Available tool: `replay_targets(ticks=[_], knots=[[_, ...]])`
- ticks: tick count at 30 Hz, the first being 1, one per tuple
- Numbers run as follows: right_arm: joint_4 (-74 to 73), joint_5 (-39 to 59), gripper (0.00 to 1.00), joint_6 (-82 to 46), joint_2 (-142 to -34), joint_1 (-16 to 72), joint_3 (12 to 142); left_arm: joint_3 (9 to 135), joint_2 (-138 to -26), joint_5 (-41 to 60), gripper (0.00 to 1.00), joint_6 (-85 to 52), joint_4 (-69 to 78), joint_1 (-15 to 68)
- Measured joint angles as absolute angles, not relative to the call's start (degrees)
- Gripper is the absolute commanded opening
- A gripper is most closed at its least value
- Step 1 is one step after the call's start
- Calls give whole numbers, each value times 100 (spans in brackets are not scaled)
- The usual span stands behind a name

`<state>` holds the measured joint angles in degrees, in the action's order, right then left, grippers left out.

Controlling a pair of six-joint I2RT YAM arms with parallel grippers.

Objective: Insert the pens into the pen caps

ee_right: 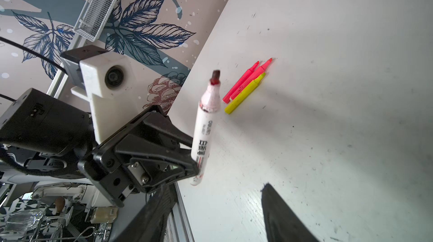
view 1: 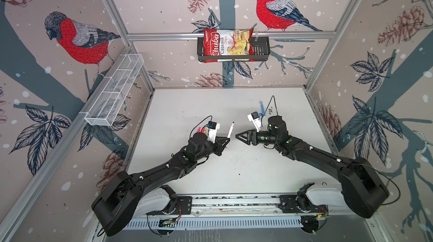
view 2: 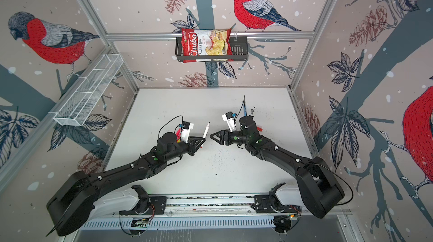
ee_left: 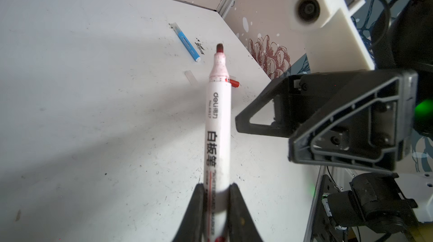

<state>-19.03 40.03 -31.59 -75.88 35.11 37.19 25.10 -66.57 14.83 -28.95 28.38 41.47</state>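
Fingers of the left gripper (ee_left: 216, 188) clamp the uncapped whiteboard marker (ee_left: 218, 121); those of the right gripper (view 1: 237, 136) stand apart, empty, near its barrel. The red cap (ee_left: 234, 83) lies well apart from both, and the pink highlighters (ee_right: 254, 74) and yellow highlighter (ee_right: 243, 95) also await caps.

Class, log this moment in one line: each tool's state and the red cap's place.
left tool: shut on white pen, tip bare | right tool: open, empty | red cap: on table
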Motion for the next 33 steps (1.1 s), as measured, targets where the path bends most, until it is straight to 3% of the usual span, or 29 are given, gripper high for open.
replay_targets(ticks=[13,25,28,30,33], knots=[[-2259,4045,52,-3326,-7968,3715,3970,2523,-6792,1476,14,-3009,3133,4473],[-2357,4056,17,-3444,-8066,3734,3979,2567,-7063,1529,14,-3004,3363,4663],[-2357,4069,13,-3444,-8060,3736,3975,2576,-7081,1568,19,-3004,3358,4665],[-2355,4066,12,-3439,-8047,3736,3966,2600,-7118,1608,29,-3004,3356,4665],[-2357,4066,11,-3437,-8018,3745,3951,2700,-7231,1704,31,-3017,3354,4668]])
